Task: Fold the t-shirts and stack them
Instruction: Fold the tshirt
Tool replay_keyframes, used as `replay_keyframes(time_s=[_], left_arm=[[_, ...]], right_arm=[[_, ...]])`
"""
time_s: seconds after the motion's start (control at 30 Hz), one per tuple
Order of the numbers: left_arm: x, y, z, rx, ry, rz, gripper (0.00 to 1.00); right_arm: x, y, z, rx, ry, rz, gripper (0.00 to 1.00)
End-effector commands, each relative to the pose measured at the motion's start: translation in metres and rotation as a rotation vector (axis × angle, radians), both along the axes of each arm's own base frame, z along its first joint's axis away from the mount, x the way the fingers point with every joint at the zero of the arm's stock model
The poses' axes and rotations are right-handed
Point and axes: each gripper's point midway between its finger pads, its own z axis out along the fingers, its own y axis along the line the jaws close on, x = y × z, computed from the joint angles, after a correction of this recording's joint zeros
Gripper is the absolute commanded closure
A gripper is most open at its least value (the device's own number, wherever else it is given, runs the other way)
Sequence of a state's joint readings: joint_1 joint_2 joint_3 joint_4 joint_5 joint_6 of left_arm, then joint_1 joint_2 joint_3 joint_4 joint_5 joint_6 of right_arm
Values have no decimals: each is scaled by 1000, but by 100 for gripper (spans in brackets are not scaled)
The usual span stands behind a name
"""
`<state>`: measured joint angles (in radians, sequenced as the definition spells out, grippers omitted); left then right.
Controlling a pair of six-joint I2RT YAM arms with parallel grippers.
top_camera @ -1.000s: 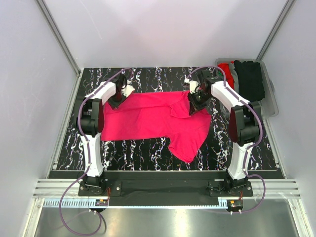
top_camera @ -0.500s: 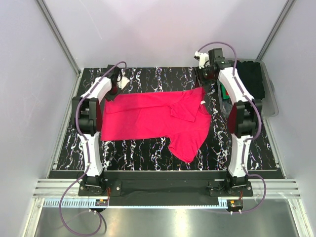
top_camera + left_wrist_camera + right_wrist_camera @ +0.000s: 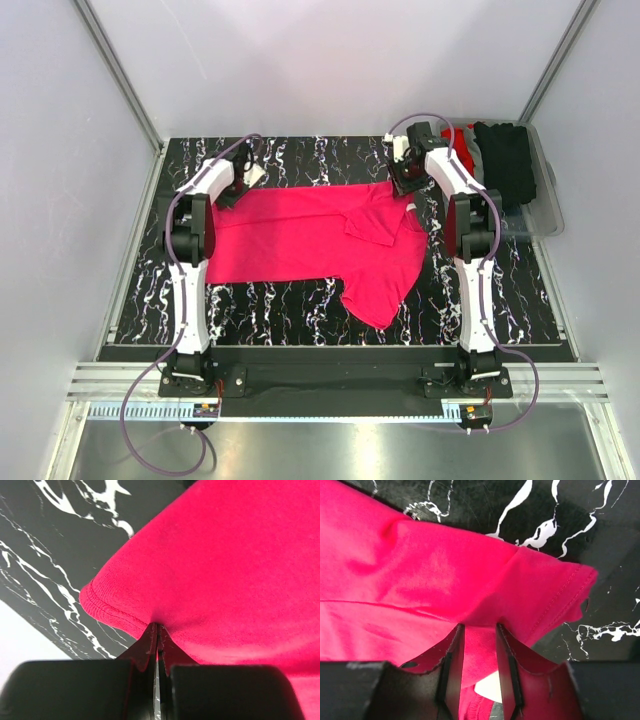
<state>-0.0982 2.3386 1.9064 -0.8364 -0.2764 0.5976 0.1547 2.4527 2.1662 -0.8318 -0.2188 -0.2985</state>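
Note:
A bright pinkish-red t-shirt [image 3: 300,240] lies spread on the black marble table [image 3: 300,155], its right sleeve folded in over the body. My left gripper [image 3: 229,194] is at the shirt's far left corner, shut on the hemmed edge [image 3: 115,607]; in the left wrist view the jaws [image 3: 157,626] pinch the cloth. My right gripper [image 3: 404,186] hovers at the far right corner. Its jaws [image 3: 477,626] stand apart over the shirt [image 3: 445,580], nothing pinched, and a white neck label [image 3: 487,687] shows between them.
A clear bin [image 3: 545,215] stands at the back right, holding a black t-shirt [image 3: 505,160] and a red one [image 3: 458,140]. White walls enclose the table on three sides. Bare marble lies in front of the shirt.
My right gripper let go of the folded-in sleeve, swung toward the back and came down again at the shirt's far right corner. The left gripper stayed shut on the far left corner, shifting slightly.

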Motion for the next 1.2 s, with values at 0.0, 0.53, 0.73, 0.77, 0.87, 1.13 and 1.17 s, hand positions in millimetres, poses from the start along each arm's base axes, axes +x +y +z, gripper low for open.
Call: replay_keyframes(time_s=[0.0, 0.53, 0.73, 0.77, 0.87, 1.13, 1.17], left_arm=[[13, 18, -3, 67, -15, 17, 99], [66, 41, -7, 118, -66, 17, 98], [77, 39, 10, 109, -127, 27, 96], [78, 39, 13, 106, -136, 32, 94], [87, 41, 29, 115, -207, 52, 90], [109, 27, 123, 74, -456, 98, 79], [108, 17, 150, 63, -511, 102, 77]], right_arm=[[10, -7, 14, -60, -62, 4, 62], [21, -23, -21, -154, -53, 7, 62], [48, -22, -15, -159, -127, 4, 61], [52, -22, -12, -158, -143, 5, 61], [59, -20, -3, -147, -172, 4, 61], [51, -19, 83, -119, -282, 7, 61], [46, -17, 96, -107, -294, 14, 60]])
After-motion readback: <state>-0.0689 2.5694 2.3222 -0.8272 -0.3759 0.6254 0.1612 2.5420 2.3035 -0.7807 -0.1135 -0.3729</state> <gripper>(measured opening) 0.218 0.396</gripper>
